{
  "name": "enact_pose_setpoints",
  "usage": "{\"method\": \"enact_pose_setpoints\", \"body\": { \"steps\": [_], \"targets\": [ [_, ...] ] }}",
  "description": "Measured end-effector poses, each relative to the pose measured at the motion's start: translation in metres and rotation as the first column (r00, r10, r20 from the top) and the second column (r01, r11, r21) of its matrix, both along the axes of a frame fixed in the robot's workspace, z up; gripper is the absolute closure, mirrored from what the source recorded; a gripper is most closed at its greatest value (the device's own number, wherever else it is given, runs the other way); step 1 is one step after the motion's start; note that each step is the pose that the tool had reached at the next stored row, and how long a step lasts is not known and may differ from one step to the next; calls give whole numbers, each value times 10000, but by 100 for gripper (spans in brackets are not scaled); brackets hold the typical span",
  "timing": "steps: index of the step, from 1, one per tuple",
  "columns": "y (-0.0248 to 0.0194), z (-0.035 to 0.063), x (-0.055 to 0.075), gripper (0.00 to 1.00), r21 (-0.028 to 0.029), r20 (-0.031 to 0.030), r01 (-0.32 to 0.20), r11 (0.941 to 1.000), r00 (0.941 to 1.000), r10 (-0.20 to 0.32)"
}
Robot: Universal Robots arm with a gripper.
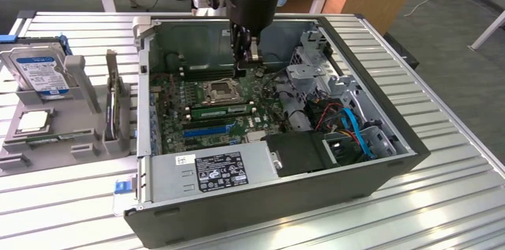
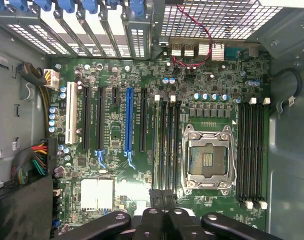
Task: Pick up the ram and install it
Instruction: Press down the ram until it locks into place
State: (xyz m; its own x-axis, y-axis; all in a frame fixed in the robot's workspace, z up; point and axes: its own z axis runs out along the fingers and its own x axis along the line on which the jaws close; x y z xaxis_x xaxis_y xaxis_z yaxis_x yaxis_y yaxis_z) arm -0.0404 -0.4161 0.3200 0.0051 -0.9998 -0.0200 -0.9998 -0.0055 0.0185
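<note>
On a slatted metal table (image 1: 446,203) stands an open computer case (image 1: 316,203), its motherboard (image 1: 256,121) bare. The pincer (image 1: 251,55) hangs inside over the board, its fingers (image 2: 158,201) pressed together with nothing visible between them, in line with the memory slots beside the processor socket (image 1: 220,91). The ram (image 1: 223,110) sits in one of those slots, just beside the socket; whether the fingertips touch it cannot be told.

Case (image 1: 316,203) mid-table (image 1: 442,214); motherboard (image 1: 261,121) inside, gripper (image 1: 251,57) over its far part, power supply (image 1: 213,170) at case's near edge. Rack (image 1: 83,143) at exterior view's left holds hard drive (image 1: 39,70) behind processor chip (image 1: 33,121).
</note>
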Motion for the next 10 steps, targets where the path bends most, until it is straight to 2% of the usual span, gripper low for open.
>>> {"method": "enact_pose_setpoints", "body": {
  "steps": [10],
  "targets": [
    [0, 0, 0, 90, 0, 0, 0, 10000, 10000, 0]
  ]
}}
